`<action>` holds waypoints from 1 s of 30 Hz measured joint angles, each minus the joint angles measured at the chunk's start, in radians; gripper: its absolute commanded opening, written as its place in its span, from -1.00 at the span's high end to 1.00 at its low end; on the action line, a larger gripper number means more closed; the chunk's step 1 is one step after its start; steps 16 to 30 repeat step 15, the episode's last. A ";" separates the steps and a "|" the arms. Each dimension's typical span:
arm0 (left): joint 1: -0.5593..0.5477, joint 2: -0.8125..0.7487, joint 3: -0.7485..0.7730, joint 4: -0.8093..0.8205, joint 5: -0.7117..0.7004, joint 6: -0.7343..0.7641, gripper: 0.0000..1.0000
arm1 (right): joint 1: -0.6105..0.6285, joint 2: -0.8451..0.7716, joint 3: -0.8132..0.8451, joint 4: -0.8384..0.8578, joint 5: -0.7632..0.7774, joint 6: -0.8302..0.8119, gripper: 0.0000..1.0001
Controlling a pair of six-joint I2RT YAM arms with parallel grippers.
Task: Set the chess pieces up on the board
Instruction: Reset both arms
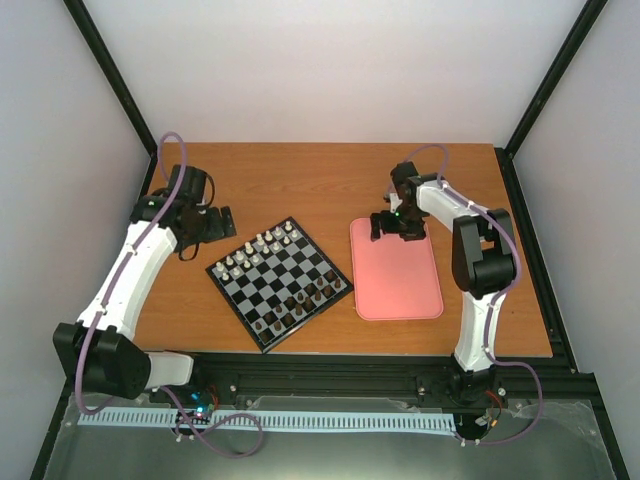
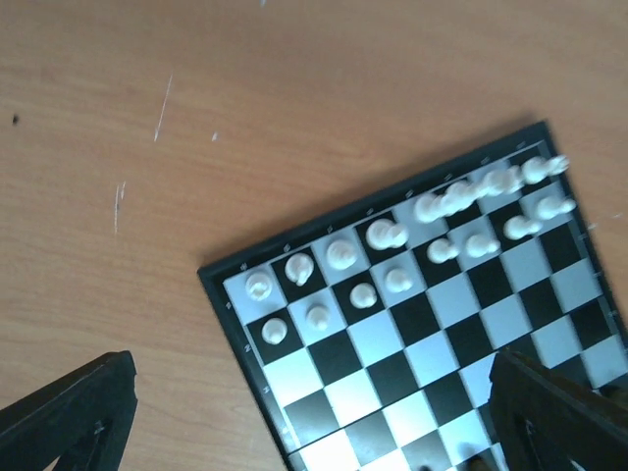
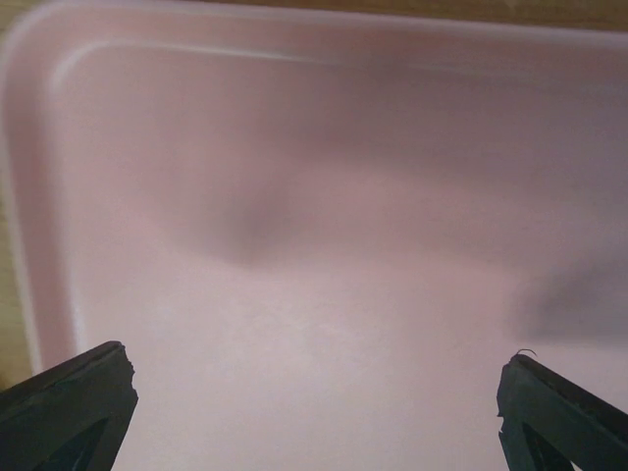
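The board lies turned like a diamond on the wooden table. Several cream-white chess pieces stand in two rows along its far-left side. In the left wrist view the same chess pieces fill the two rows nearest the board's rim. My left gripper hangs open just left of the board's far corner, with nothing between its fingers. My right gripper is open over the far end of the pink tray and holds nothing.
The pink tray lies right of the board, and only its bare floor and rounded rim show in the right wrist view. Several dark brown pieces stand on the board's near-right side. Black frame posts border the table.
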State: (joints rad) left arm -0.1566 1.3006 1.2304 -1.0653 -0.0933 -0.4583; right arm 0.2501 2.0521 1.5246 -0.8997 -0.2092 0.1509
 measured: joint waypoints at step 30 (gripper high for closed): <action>0.000 0.072 0.303 -0.021 0.035 0.022 -0.99 | 0.086 -0.253 0.055 0.012 0.011 0.014 -1.00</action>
